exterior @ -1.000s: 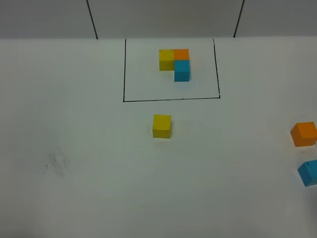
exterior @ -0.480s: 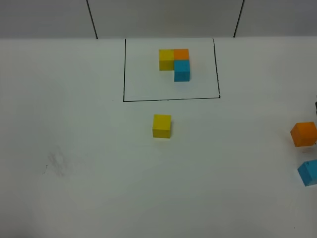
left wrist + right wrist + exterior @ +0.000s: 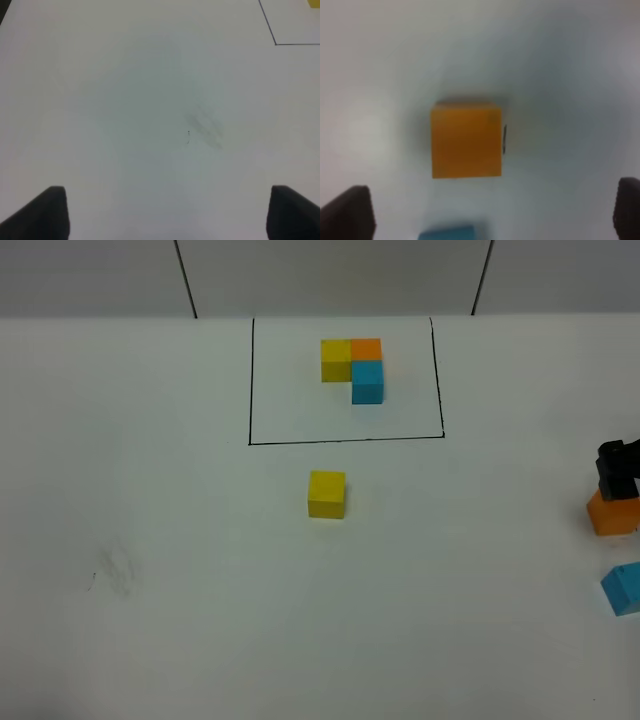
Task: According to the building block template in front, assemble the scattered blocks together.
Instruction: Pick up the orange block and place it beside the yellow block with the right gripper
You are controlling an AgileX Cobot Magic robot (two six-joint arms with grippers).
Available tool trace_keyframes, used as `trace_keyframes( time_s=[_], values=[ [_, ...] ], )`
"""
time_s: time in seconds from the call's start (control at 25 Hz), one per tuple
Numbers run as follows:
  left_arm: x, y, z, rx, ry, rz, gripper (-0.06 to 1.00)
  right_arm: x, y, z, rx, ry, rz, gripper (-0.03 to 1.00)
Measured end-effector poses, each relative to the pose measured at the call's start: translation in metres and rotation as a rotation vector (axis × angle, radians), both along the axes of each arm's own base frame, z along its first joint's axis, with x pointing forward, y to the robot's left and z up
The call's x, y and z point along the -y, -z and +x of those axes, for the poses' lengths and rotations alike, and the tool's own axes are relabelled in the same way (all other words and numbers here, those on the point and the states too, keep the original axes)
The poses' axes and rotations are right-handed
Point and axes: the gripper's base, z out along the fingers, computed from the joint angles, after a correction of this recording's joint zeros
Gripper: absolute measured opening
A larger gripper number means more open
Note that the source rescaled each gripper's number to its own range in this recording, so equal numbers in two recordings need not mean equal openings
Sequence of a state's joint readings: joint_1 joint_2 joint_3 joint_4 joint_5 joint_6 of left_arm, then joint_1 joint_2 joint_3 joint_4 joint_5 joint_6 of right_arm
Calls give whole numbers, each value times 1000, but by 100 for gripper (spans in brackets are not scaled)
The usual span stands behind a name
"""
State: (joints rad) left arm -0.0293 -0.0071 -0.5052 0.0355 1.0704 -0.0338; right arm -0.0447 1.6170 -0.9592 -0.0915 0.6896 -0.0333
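While right gripper [image 3: 617,472] hangs spread over orange cube block [image 3: 612,512] at right table [image 3: 150,490] edge | none joined yet | yellow cube block [image 3: 327,493] below three-cube template [image 3: 352,368], blue cube block [image 3: 623,588] apart | left gripper [image 3: 170,212] spread, empty.

No text, label, brand or number readable. Small dark mark [image 3: 504,139] beside orange block [image 3: 466,140]: blurred, undeciphered.

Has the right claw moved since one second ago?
Yes. The right claw has entered the high view from its right edge, moving leftward, and now hangs over the loose orange block, which stayed put.
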Motion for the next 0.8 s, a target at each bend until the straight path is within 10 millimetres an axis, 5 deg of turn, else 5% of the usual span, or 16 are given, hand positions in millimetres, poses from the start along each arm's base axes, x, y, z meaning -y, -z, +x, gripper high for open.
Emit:
trace_keyframes(
  time_s=[0.8],
  values=[
    [0, 0, 0, 0, 0, 0, 68, -2, 71, 25, -68, -28, 27, 83]
  ],
)
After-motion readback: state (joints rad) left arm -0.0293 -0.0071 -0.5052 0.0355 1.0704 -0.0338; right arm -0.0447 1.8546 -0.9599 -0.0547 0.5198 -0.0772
